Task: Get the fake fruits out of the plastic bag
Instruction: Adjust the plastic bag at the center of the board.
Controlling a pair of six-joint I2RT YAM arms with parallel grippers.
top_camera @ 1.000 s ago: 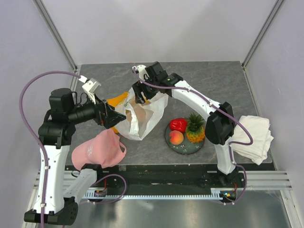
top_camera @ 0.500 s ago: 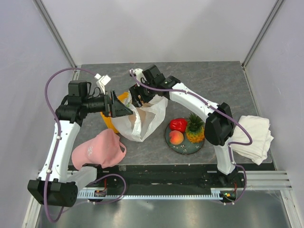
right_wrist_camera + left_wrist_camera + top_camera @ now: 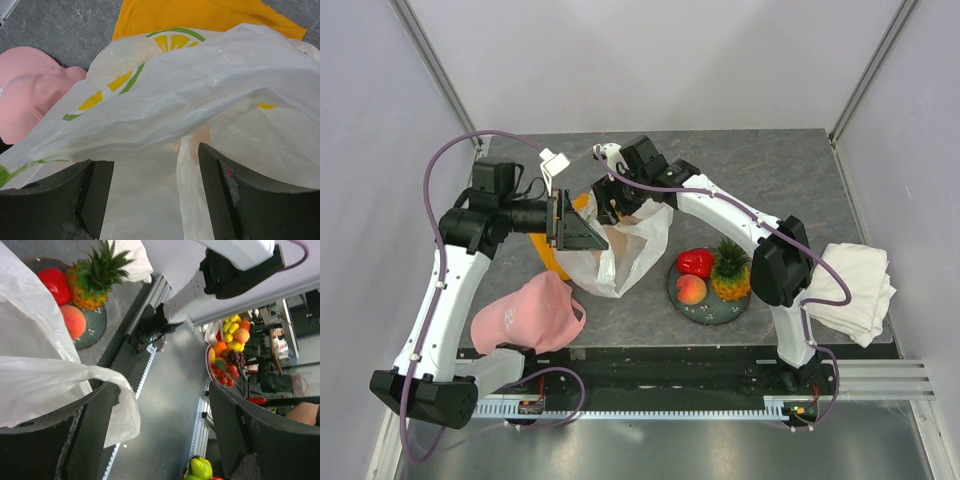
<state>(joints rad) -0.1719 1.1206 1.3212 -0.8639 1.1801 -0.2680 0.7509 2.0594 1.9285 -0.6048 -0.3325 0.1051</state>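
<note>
Plastic bag (image 3: 200,90) print shows on right wrist, not left; left hand (image 3: 162,405), right hand (image 3: 150,165) agape (empty).

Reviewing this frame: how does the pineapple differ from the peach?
The pineapple has a spiky green crown; the peach is round and bare. The pineapple's skin is rough and yellow-orange, the peach's smooth and pinkish orange. Both sit on the dark plate, out of the plastic bag.

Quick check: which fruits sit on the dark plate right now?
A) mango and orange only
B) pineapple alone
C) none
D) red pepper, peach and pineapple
D: the red pepper, peach and pineapple sit together on the dark plate.
</note>
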